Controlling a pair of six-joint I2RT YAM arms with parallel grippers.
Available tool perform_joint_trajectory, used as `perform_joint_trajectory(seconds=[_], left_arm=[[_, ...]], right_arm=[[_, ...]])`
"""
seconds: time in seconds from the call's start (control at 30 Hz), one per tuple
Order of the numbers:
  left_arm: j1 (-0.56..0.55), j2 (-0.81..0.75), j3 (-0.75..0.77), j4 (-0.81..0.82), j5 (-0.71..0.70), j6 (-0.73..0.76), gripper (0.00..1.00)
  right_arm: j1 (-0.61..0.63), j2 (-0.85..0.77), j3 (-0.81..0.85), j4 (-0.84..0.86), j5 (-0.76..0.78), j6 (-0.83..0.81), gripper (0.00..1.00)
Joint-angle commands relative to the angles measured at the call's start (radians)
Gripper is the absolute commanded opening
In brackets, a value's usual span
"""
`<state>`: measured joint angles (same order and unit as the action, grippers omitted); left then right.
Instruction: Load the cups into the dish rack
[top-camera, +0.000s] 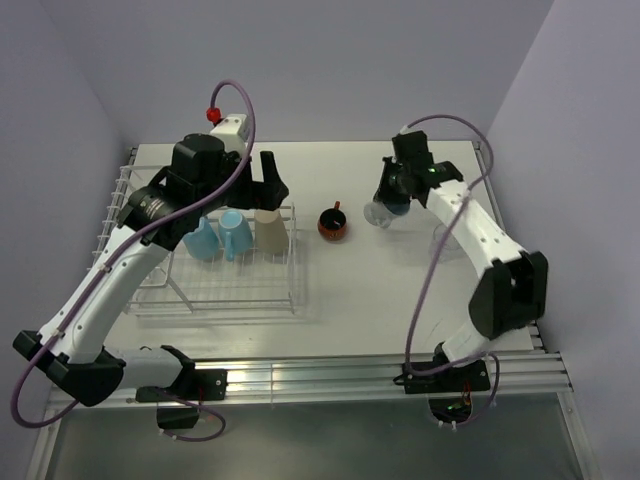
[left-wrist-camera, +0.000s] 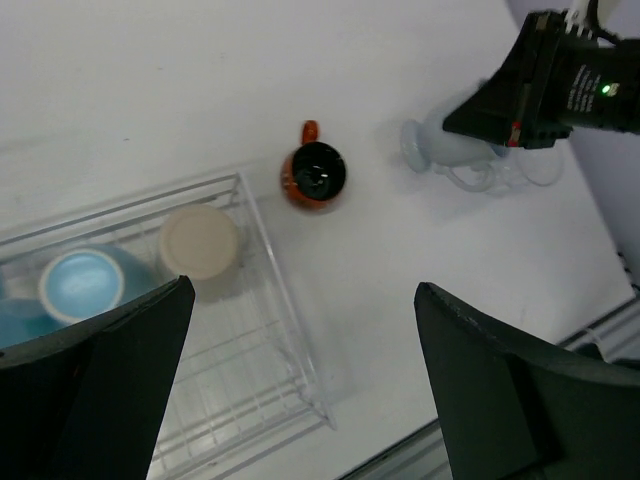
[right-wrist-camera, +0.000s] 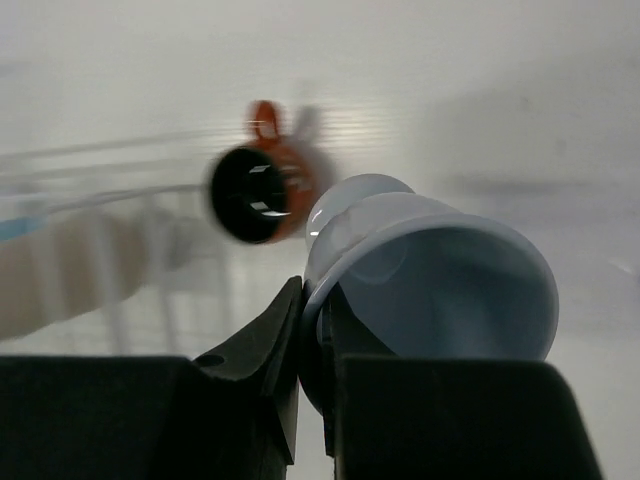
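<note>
At the right of the top view, the right end effector (right-wrist-camera: 308, 305) is clamped on the rim of a light blue mug (right-wrist-camera: 440, 290). One dark finger is pressed against the outer wall and the other is tucked just inside the mouth. The mug is smooth and glazed, with a pale inside and a rounded swell below its flared rim, and it is tipped so that its round opening faces the wrist camera. It hangs clear of the white counter (top-camera: 400, 290). Near the middle of the top view a smaller red-orange mug (left-wrist-camera: 315, 175) stands upright on the counter. Its inside is dark and glossy, its stubby handle points toward the top of the left wrist frame, and it sits just beside the dish rack (top-camera: 225, 300) without touching it. The rack is a white grid of thin wire bars at the left. In its upper part sit two blue mugs (top-camera: 235, 232) and, at the right corner, a matte cream mug (left-wrist-camera: 200, 240) showing a flat round face upward. The left end effector (left-wrist-camera: 305, 288) hangs above that corner with its broad black fingers spread wide and nothing between them.
</note>
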<state>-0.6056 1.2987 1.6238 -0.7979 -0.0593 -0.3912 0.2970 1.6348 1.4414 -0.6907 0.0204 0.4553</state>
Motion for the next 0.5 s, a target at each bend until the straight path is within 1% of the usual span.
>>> perform_joint_trajectory(seconds=[0.0, 0.03, 0.07, 0.13, 0.17, 0.23, 0.27, 0.33, 0.37, 0.43, 0.47], left_arm=[[-0.003, -0.064, -0.062, 0.194, 0.209, -0.029, 0.99], [-0.002, -0.07, -0.096, 0.219, 0.229, -0.032, 0.99], [-0.003, -0.076, -0.111, 0.241, 0.249, -0.035, 0.99], [-0.003, -0.087, -0.143, 0.284, 0.277, -0.046, 0.99], [-0.002, -0.091, -0.146, 0.292, 0.286, -0.047, 0.99], [-0.002, -0.099, -0.157, 0.325, 0.308, -0.057, 0.99], [-0.003, -0.105, -0.16, 0.339, 0.317, -0.061, 0.99], [-0.003, -0.121, -0.169, 0.364, 0.346, -0.069, 0.99], [-0.003, -0.122, -0.171, 0.383, 0.355, -0.071, 0.99], [-0.002, -0.124, -0.18, 0.4, 0.384, -0.074, 0.99], [-0.003, -0.121, -0.183, 0.411, 0.391, -0.074, 0.99]], right_arm=[[0.01, -0.219, -0.019, 0.109, -0.258, 0.042, 0.0], [0.01, -0.249, -0.041, 0.134, -0.355, 0.058, 0.0], [0.01, -0.312, -0.065, 0.198, -0.408, 0.098, 0.0], [0.01, -0.372, -0.142, 0.273, -0.511, 0.149, 0.0], [0.01, -0.427, -0.172, 0.369, -0.602, 0.219, 0.0], [0.01, -0.47, -0.265, 0.482, -0.703, 0.302, 0.0], [0.011, -0.502, -0.294, 0.59, -0.77, 0.386, 0.0], [0.013, -0.532, -0.367, 0.683, -0.815, 0.463, 0.0], [0.013, -0.553, -0.389, 0.785, -0.842, 0.535, 0.0], [0.013, -0.564, -0.44, 0.867, -0.87, 0.603, 0.0], [0.013, -0.57, -0.472, 0.961, -0.881, 0.67, 0.0]])
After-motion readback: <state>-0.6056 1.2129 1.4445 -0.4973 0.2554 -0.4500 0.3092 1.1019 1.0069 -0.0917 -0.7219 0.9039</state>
